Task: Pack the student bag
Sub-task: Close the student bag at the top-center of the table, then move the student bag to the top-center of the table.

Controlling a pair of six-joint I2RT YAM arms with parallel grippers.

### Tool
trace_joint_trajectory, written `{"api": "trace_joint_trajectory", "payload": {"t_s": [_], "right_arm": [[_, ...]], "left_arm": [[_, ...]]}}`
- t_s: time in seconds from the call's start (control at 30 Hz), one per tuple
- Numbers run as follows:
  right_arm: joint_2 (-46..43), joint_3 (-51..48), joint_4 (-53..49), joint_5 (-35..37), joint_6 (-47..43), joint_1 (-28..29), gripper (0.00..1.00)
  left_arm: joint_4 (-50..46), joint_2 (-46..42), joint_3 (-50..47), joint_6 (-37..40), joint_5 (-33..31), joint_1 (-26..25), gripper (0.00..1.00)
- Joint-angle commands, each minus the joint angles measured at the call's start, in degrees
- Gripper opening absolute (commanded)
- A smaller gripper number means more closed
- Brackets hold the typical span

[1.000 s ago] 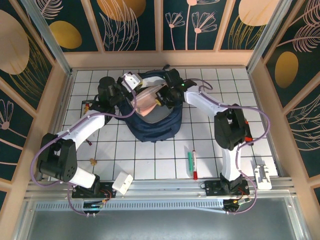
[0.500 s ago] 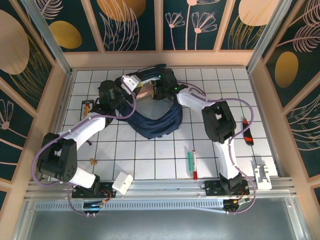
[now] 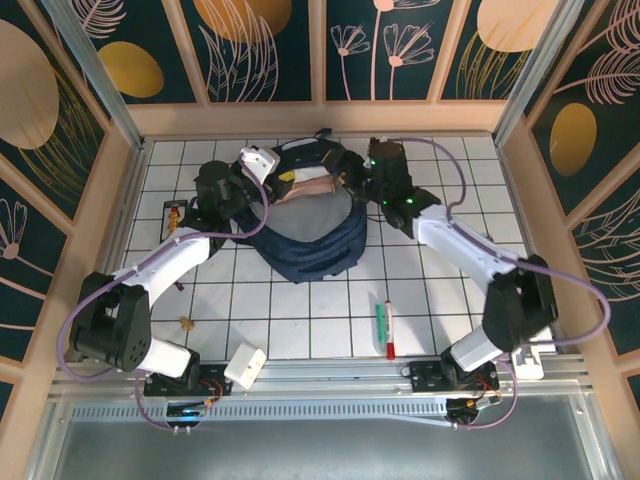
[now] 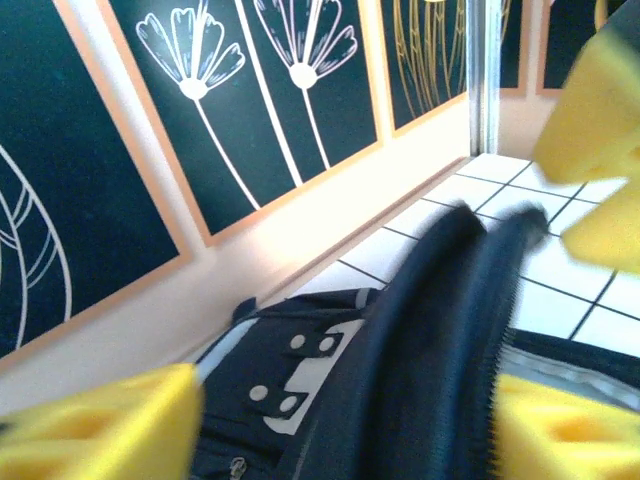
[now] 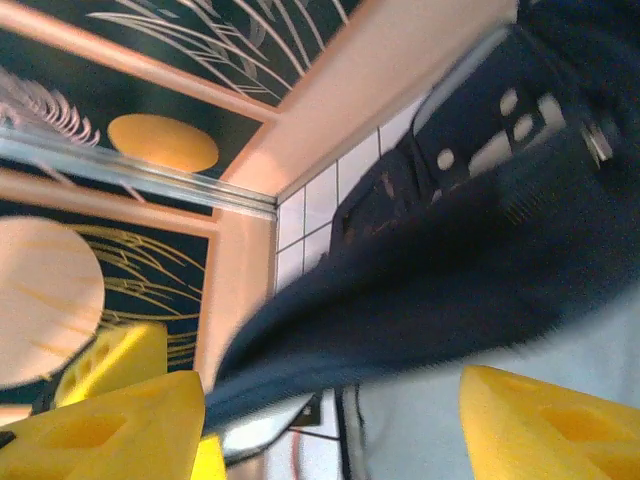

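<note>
Fabric of the student bag (image 3: 305,240), slumped at the upper middle of the top view, looks soft, floppy and light for its bulk; judge the zippered mouth rim or a strap your firmest hold, not the loose body. Left gripper (image 4: 340,425) and right gripper (image 5: 330,425) each straddle that rim, fingers spread wide, clamping nothing. Interior mostly hidden: a pinkish item (image 3: 308,186) at the mouth is too small for you to identify, and both wrist views are blurred.

Dark teal wall panels (image 3: 260,50) with gold plant motifs, peach-framed, enclose a white gridded tabletop (image 3: 300,320).
</note>
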Motion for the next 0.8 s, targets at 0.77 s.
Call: {"api": "trace_joint_trajectory", "payload": {"t_s": [0.77], "right_arm": [[12.06, 8.2, -37.92, 15.74, 15.36, 5.87, 0.99]], "left_arm": [[-35.17, 13.64, 17.07, -30.7, 1.53, 18.65, 0.72]]}}
